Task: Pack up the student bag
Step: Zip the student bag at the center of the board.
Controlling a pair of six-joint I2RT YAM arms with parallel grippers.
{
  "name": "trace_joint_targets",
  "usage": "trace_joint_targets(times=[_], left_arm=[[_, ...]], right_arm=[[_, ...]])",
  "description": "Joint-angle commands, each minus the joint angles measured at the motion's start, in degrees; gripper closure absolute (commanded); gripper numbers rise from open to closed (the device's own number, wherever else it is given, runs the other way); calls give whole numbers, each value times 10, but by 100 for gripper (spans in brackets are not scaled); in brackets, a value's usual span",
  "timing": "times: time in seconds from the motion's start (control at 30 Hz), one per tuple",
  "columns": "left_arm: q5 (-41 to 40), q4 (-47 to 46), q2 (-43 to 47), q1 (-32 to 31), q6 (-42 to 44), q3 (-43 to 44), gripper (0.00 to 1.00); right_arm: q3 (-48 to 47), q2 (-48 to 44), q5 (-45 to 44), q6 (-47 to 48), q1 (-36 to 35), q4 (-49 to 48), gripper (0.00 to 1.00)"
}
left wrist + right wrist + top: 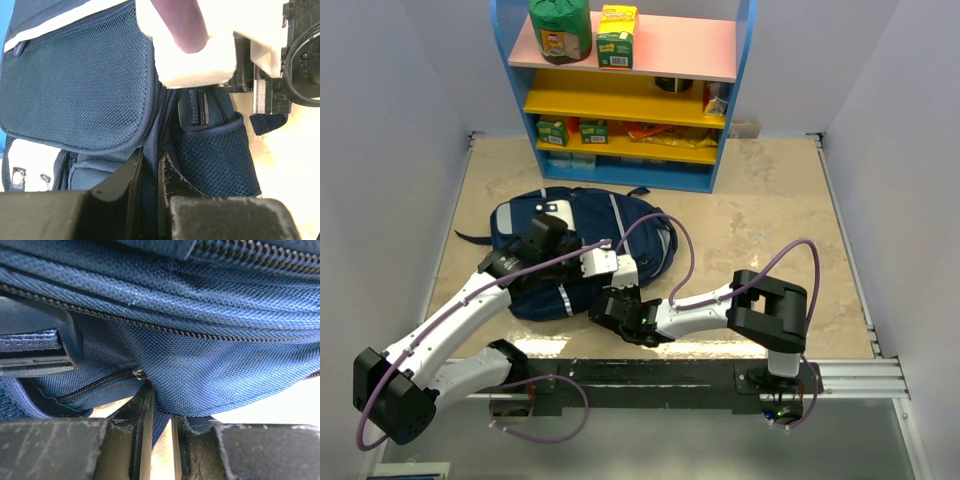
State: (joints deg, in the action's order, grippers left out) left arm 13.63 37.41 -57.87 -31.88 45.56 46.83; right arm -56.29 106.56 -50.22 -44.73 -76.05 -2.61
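Navy fabric with grey-white patches makes up the student bag point(585, 208), which lies flat on the left half of the beige, marbled table point(770, 220), between the arms' bases and the shelf. In the left wrist view its mesh pocket point(85, 90) fills the upper left, with a pale patch point(30, 155) below it. The left gripper point(150, 162) has its dark fingers drawn almost together, pinching a fold of the bag's cloth between them. The right gripper point(160, 405) sits at the bag's near edge, low over the table; its jaws stand narrow, with a corner of the navy cloth dipping between them just under a zip point(95, 385). A dark strap buckle point(35, 347) shows to the left of that zip. From above, both arms reach in over the bag's near side, purple cables looping above it. At the table's far end stands a blue shelf point(620, 175) with pink and yellow boards; a green pack point(560, 30) and a yellow-green carton point(617, 37) stand side by side on its top board.
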Motion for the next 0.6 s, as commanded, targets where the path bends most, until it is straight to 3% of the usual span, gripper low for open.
trace_joint_targets(times=[0.0, 0.37, 0.57], left_arm=[[12, -1, 20, 2, -14, 32, 87], [7, 8, 32, 2, -2, 27, 87], [28, 32, 41, 2, 3, 40, 86]], right_arm=[[13, -36, -20, -8, 5, -36, 100], [108, -168, -29, -75, 6, 24, 100], [111, -169, -2, -97, 44, 83, 100]])
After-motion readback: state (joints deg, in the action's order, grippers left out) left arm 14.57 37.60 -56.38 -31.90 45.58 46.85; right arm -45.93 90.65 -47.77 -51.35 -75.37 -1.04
